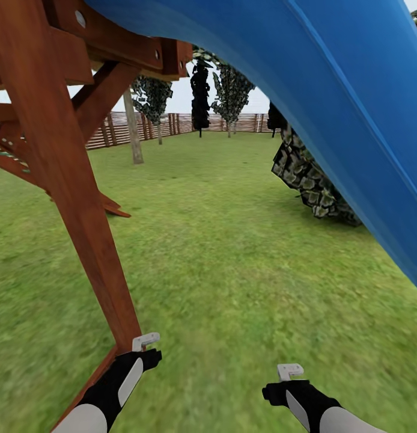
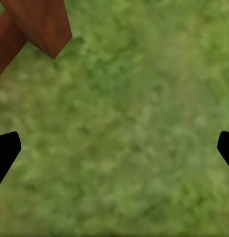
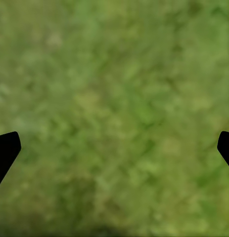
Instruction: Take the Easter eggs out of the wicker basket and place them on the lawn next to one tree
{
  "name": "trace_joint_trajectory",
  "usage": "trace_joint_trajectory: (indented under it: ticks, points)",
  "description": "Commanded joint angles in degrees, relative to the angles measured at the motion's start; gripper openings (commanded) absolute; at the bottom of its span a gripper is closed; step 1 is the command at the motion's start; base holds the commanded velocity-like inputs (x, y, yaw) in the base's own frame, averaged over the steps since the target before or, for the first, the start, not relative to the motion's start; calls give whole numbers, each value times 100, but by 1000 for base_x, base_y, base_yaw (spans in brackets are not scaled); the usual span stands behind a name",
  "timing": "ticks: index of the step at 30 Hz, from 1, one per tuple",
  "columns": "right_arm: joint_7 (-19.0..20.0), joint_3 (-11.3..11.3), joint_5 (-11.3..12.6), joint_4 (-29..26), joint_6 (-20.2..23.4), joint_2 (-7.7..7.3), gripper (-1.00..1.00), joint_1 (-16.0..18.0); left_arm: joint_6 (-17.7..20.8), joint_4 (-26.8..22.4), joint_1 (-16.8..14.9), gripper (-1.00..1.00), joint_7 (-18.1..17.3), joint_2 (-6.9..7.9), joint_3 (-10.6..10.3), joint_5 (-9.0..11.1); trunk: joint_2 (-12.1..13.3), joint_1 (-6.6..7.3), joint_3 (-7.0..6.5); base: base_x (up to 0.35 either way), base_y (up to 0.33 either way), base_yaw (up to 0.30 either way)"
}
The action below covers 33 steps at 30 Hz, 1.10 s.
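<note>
**Searching the garden from under the slide**

Travelling across the lawn (image 1: 232,252) appears to be the step in hand: neither the wicker basket nor any Easter egg is in sight, so nothing is picked up yet. The left tool (image 1: 146,341) and the right tool (image 1: 290,371) both hang low over grass, each spread wide and holding nothing; in the wrist views the dark fingertips (image 2: 6,150) (image 3: 6,150) sit at the far edges with bare grass between.

The blue slide (image 1: 340,102) arches overhead. Its brown wooden post (image 1: 70,180) stands just beside the left tool, and a leafy bush (image 1: 310,180) sits under the slide's far side. Beyond the slide a tree (image 1: 134,129) with a bare grey trunk stands near the slatted fence (image 1: 148,126).

Next, I judge, the base must clear the post, then turn until the basket is found.
</note>
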State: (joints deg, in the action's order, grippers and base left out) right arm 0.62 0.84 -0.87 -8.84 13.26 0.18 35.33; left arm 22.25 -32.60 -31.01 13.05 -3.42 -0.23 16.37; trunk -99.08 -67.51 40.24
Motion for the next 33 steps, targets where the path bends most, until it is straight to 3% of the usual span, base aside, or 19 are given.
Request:
trace_joint_trajectory:
  ticks: [1,7,15,20,33]
  points:
    - [7,10,-10,-13,36,0,100,1,22,-11,-1,100,40,-1,-3,59,-44,-22,24,0,0,0]
    - [8,12,-9,-12,36,0,100,1,22,-18,-1,100,40,-1,-3,59,-285,-154,132,0,0,-24]
    - [8,12,-9,-12,36,0,100,1,25,-10,-1,100,31,0,-3,59,-606,-330,275,69,0,-251]
    - [8,12,-9,-12,36,0,100,1,25,-10,-1,100,31,7,-3,59,-606,-330,275,296,0,-212]
    - [8,12,-9,-12,36,0,100,1,28,-15,-1,100,31,8,-3,59,-606,-330,275,319,0,-9]
